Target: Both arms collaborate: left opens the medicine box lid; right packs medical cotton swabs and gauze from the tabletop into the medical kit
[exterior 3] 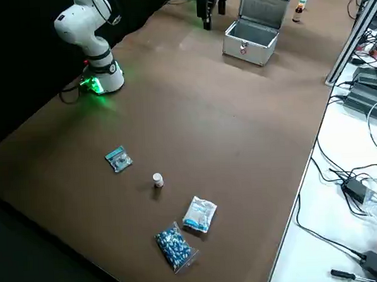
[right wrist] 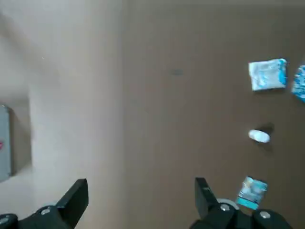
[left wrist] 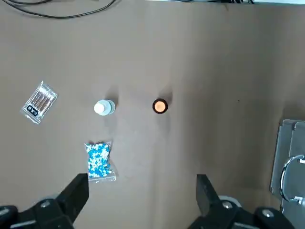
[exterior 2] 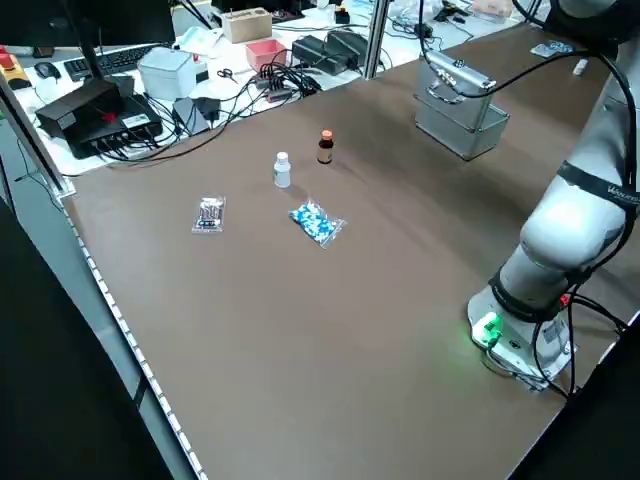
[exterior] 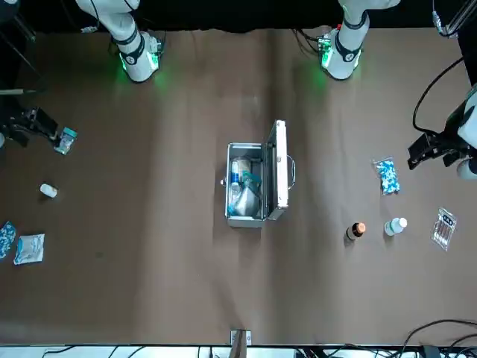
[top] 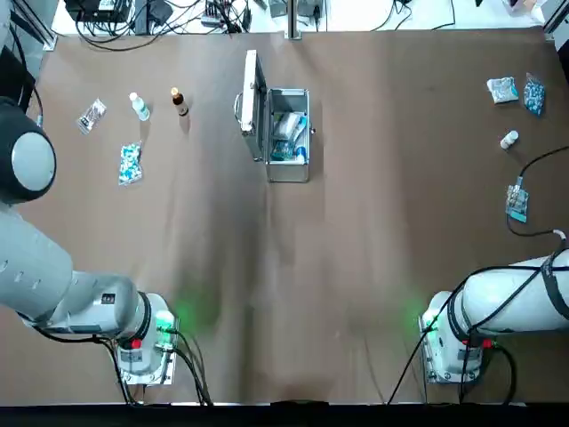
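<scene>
The silver medicine box (top: 289,169) stands open at the middle of the table's far side. Its lid (top: 252,102) is upright on the robot's left, handle outward. Inside the medical kit lie the blue medical cotton swabs packet (top: 299,131) and the white gauze (top: 282,124); in the front view the blue packet (exterior: 252,179) shows in the case (exterior: 246,221) too. My left gripper (left wrist: 140,191) is open and hangs high over the table's left part, empty. My right gripper (right wrist: 139,195) is open and empty too, high over the right part.
On the robot's left lie a clear packet (top: 92,114), a white bottle (top: 140,107), a brown bottle (top: 180,100) and a speckled blue-white packet (top: 130,163). On the right are a crinkled packet (top: 502,89), another speckled packet (top: 534,95), a small white bottle (top: 508,140) and a small pouch (top: 517,205).
</scene>
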